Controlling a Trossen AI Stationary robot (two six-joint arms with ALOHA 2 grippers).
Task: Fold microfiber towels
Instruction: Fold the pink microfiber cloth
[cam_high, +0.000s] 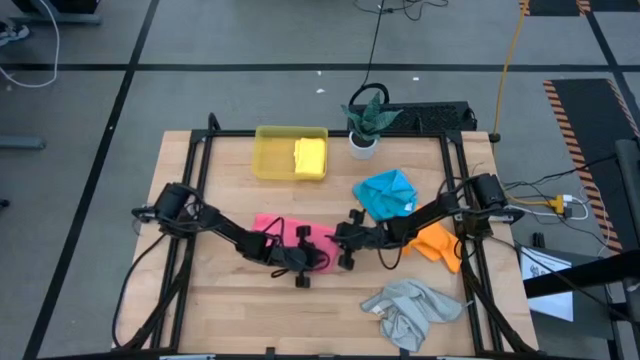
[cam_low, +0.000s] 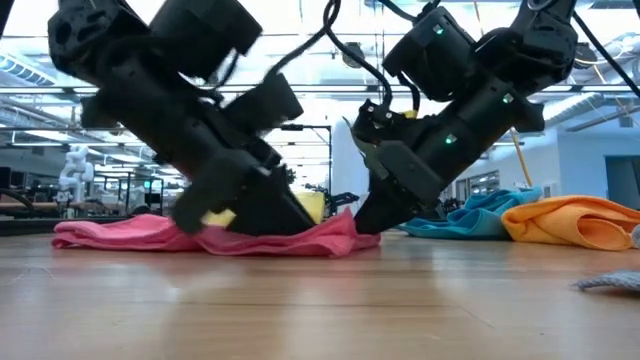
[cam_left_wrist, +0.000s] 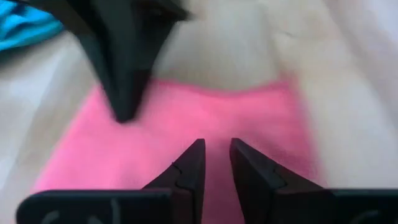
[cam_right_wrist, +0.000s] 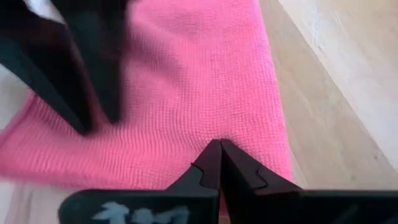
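We are mid-fold on the pink towel (cam_high: 285, 228) at desk centre: left gripper (cam_left_wrist: 216, 163) fingers slightly apart, right gripper (cam_right_wrist: 219, 163) fingers together at its 3 o'clock edge; next, pressing the crease flat.

No text, label, brand or number can be read in any view. A white sheet (cam_high: 543, 264) lying off the table at about four o'clock carries dark marks too small to make out. The floor mat (cam_high: 590, 120) at about two o'clock bears orange-and-black hazard stripes along its edge, a warning pattern without words.
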